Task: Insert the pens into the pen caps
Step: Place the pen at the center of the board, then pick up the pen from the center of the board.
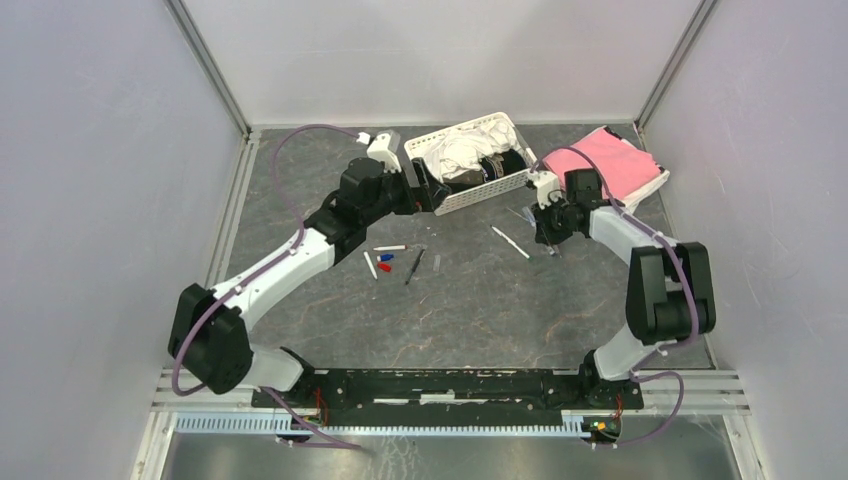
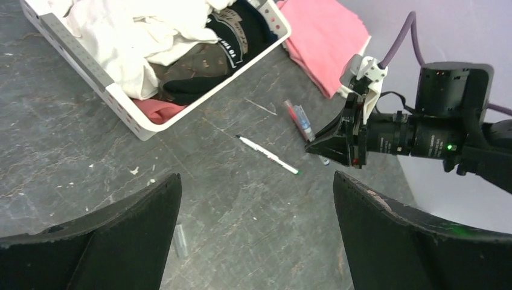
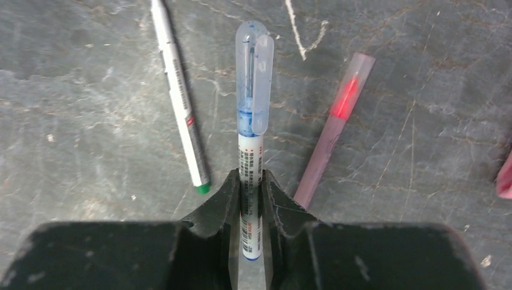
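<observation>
Grey table (image 1: 480,310) sits between pale walls (image 1: 100,200) (left jaws wide, right jaws narrow around blue pen (image 3: 250,154)).

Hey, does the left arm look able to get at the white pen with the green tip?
Probably yes. The left gripper is wide open, and the white pen lies by itself ahead of it with nothing between. The right gripper, close by the green end, might crowd the approach.

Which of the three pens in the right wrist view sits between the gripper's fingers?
The blue-capped pen in the middle; its barrel runs between the fingers of the right gripper. The green-tipped white pen and the pinkish pen lie free beside it.
</observation>
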### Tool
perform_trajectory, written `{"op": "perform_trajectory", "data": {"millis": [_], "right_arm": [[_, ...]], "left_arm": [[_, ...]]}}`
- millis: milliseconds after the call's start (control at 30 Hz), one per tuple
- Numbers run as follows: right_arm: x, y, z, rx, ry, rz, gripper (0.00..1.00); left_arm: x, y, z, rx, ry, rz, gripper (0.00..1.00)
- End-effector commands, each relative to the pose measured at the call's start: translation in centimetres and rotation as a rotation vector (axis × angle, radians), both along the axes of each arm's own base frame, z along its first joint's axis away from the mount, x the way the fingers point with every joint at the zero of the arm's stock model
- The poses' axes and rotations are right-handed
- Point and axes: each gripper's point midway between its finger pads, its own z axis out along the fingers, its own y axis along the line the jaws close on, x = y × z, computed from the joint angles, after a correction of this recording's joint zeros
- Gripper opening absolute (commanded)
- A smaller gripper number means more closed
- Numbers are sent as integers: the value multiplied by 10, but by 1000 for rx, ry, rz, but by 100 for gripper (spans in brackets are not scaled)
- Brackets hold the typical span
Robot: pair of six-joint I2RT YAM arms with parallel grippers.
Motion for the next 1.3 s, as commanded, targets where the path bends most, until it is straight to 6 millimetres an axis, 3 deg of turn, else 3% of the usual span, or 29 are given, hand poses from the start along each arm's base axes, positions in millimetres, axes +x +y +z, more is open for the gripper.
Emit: {"op": "perform_trajectory", "data": {"millis": [0, 367, 600, 733, 933, 1267], "right_arm": [[24, -8, 2, -58, -25, 2, 21], [40, -6, -10, -53, 10, 9, 32], [51, -3, 22, 0, -73, 45, 33], [49, 21, 47, 115, -127, 181, 34], [28, 57, 63, 301, -132, 353, 39], [13, 68, 61, 383, -103, 383, 41]], "left_arm": [[20, 3, 24, 39, -83, 14, 99], [42, 15, 11, 92, -39, 48, 98], [38, 24, 0, 138, -2, 54, 97], [32, 30, -11, 184, 24, 46, 97], [19, 39, -42, 260, 101, 27, 95], [-1, 43, -97, 340, 275, -22, 85]]}}
